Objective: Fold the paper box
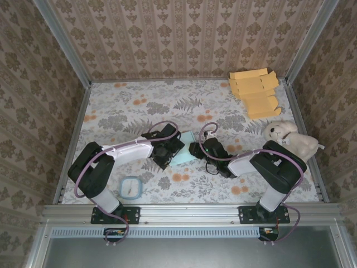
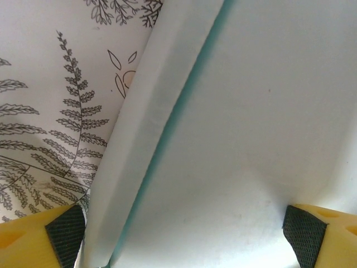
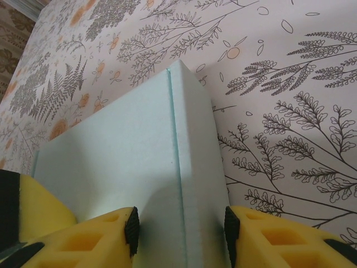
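Note:
The pale teal paper box [image 1: 187, 149] lies mid-table between both grippers. My left gripper [image 1: 167, 152] presses in from its left side. In the left wrist view the box's white panel [image 2: 251, 128] and a raised flap [image 2: 145, 128] spread under my left gripper [image 2: 184, 240], whose pads [image 2: 66, 231] stand wide apart, open. My right gripper [image 1: 198, 149] meets the box from the right. In the right wrist view my right gripper [image 3: 181, 234] is open, its pads [image 3: 131, 230] straddling the box's creased edge [image 3: 177, 167]; I cannot tell whether they touch it.
A stack of flat orange box blanks [image 1: 255, 92] lies at the back right corner. A cream plush dog [image 1: 291, 139] sits by the right wall. A small white and blue lidded dish [image 1: 131, 187] rests near the front left. Metal rails frame the table.

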Robot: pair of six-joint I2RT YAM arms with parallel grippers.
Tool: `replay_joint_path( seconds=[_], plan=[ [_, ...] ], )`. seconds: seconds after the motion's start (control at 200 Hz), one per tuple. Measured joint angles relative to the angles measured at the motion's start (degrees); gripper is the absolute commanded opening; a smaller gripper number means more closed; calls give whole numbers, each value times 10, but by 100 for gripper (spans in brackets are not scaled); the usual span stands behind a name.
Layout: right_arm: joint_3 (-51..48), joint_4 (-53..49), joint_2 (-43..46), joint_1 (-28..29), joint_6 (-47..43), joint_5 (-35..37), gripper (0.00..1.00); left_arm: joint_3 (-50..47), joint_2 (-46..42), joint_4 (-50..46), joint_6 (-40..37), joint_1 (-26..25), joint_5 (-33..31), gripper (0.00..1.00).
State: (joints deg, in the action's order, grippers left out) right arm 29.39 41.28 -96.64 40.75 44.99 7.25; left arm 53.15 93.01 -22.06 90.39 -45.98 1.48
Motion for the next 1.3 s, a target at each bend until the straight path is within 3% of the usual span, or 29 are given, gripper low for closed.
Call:
replay_joint_path(
  seconds=[0.31, 0.695, 1.3],
  plan=[
    [0, -76, 45, 0, -28, 7, 51, -10, 0, 23, -2, 12, 9, 95],
    [0, -162, 97, 2, -75, -3, 46, -17, -2, 37, -6, 19, 17, 95],
    [-10, -121, 59, 3, -78, -45, 33, -23, -4, 43, -6, 21, 18, 94]
  ],
)
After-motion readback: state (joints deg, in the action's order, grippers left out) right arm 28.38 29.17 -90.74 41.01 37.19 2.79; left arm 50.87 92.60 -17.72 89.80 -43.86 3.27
